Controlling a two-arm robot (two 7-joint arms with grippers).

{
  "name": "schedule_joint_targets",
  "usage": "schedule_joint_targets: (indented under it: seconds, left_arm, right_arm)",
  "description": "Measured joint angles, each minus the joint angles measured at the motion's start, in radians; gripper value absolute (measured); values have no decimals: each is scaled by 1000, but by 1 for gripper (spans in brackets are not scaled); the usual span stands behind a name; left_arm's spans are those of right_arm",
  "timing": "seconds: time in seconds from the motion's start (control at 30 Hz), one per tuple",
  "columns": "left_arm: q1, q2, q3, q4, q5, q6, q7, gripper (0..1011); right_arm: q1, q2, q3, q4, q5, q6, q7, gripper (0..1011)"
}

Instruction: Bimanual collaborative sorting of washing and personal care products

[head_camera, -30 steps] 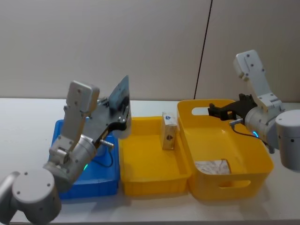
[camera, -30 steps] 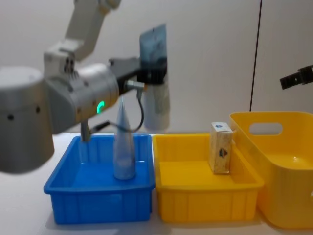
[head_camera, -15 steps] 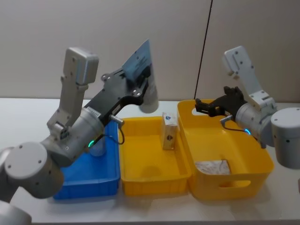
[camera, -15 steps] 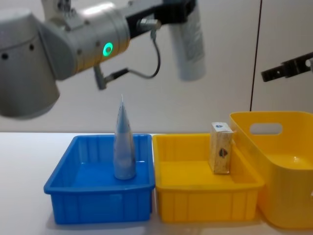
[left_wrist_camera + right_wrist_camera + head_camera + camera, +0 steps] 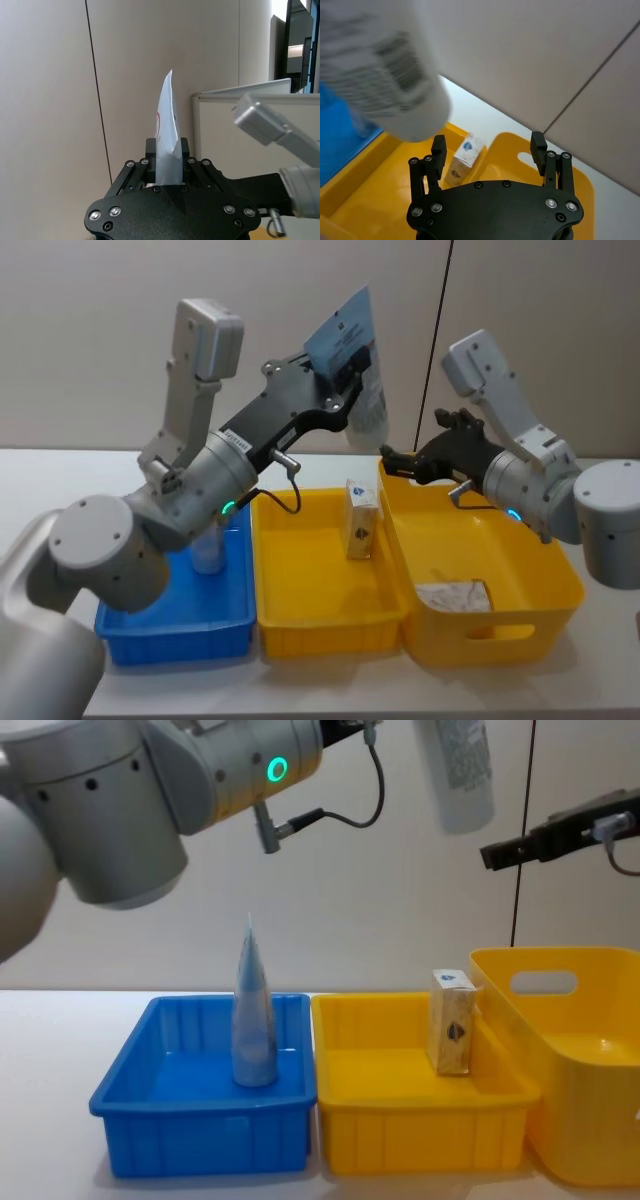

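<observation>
My left gripper point(image 5: 340, 368) is shut on the flat crimped end of a white-and-pale-blue squeeze tube point(image 5: 364, 405), held high above the middle yellow bin point(image 5: 300, 625). The tube point(image 5: 456, 770) hangs cap end down. My right gripper point(image 5: 398, 462) is open just right of and slightly below it, fingers point(image 5: 438, 148) apart with nothing between them. In the right wrist view the tube point(image 5: 395, 85) looms close ahead. A tan-and-white carton point(image 5: 360, 519) stands upright in the middle bin. A silvery-blue tapered tube point(image 5: 253, 1020) stands in the blue bin point(image 5: 200, 1145).
A large yellow handled basket point(image 5: 560, 570) sits at the right with a white crumpled pack point(image 5: 452, 596) on its floor. The three containers stand side by side on a white table point(image 5: 40, 490) before a plain wall.
My left arm has lifted the tube up out of the blue bin area and swung it right, over the middle bin. My right gripper has moved left toward it.
</observation>
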Motion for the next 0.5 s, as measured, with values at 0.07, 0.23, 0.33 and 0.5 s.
schedule_joint_targets:
  seconds: [0.07, 0.23, 0.33, 0.5]
  left_arm:
    - [-13, -6, 2, 23, 0, -9, -4, 220]
    - [-61, -31, 8, 117, 4, -42, -13, 220]
    - [-88, -45, 11, 172, 10, -60, -17, 220]
    - [-128, -67, 13, 249, 21, -84, -20, 220]
  right_arm:
    - [3, 9, -7, -3, 1, -10, 19, 1004]
    - [10, 52, -22, -29, 9, -39, 94, 1004]
    - [8, 90, -27, -56, 18, -52, 147, 1004]
    - [-9, 161, -26, -111, 34, -59, 218, 1004]
